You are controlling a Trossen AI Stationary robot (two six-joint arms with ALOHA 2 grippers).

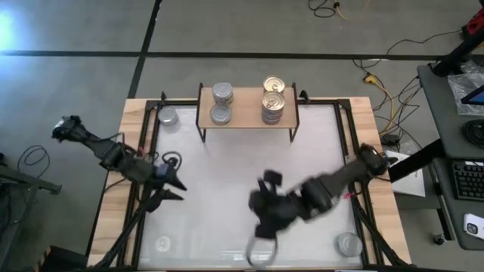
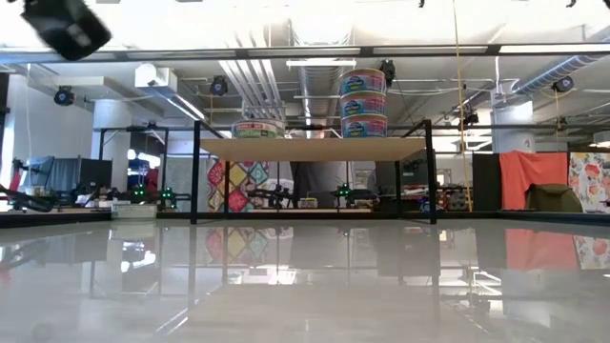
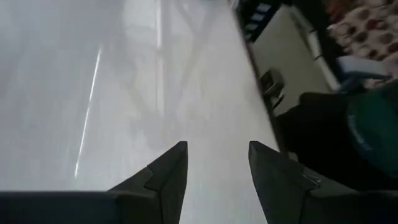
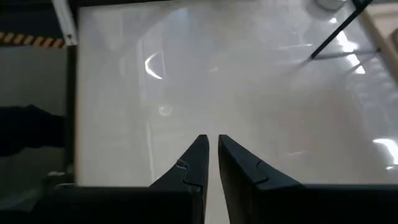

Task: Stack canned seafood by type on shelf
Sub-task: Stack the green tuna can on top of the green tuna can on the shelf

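**Stacking status: tins on shelf, both grippers empty**

Sitting at the far edge of the white table, the small light-wood plank shelf on thin black metal legs carries short round metal tins in 2 groups. Silver-grey-topped tins on the shelf's left part: 2 spots from above, 1 behind the other. Gold-topped tins on its right part, stacked; another gold top shows just behind. Low view shows the right-hand stack 3 high with teal-labelled sides, and a single-height tin on the left; stack heights from above I can't tell.

Loose silver-grey tins off the shelf:
- 1 at the far left of the table, just beside the shelf's left leg
- 1 at the near right corner
- 1 faint round shape at the near left, can't confirm it's a tin

Left gripper sits over the left side of the table, well apart from the shelf. Its fingers stand partly apart with only bare table between them, nothing held.

Right gripper is over the near-centre of the table, blurred in the high view. Its fingers are almost together, a thin gap only, nothing gripped; bare white surface ahead of them.
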